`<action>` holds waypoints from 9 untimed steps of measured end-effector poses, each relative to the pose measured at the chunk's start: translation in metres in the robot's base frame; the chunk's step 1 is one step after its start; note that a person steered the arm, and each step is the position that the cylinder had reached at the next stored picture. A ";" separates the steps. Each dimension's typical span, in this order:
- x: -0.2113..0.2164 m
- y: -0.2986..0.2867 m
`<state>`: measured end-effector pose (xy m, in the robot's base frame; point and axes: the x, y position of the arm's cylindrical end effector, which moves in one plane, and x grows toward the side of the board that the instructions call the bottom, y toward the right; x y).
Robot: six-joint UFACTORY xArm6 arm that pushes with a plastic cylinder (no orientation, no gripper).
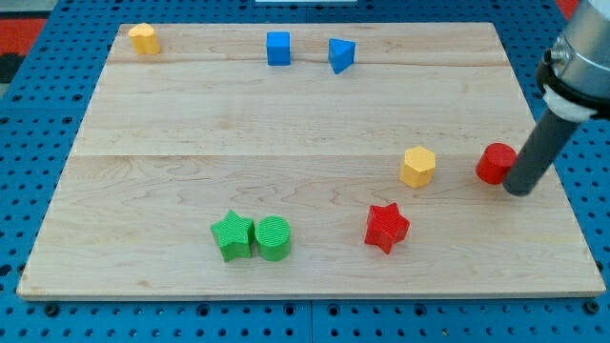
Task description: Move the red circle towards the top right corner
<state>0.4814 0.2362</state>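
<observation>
Wooden tabletop (315, 105) | my tip (518, 191) touches red circle (495, 163) on its right, far right | yellow hexagon (417, 167) just left | no fingers, nothing held

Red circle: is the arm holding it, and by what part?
Nothing is held; there is no gripper. My tip sits against the red circle's right side, as the view shows it.

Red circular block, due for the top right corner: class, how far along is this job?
Done: my tip has reached the red circular block, sitting at its lower right, apparently touching. In hand: contact for a push, though from this side. Left: the whole trip; the block lies at mid-height near the wooden board's right edge, well below the corner.
</observation>
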 end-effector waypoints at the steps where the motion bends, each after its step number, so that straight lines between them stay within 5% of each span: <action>1: -0.048 -0.003; 2: -0.097 -0.019; 5: -0.057 -0.047; 9: -0.128 -0.040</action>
<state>0.3532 0.1963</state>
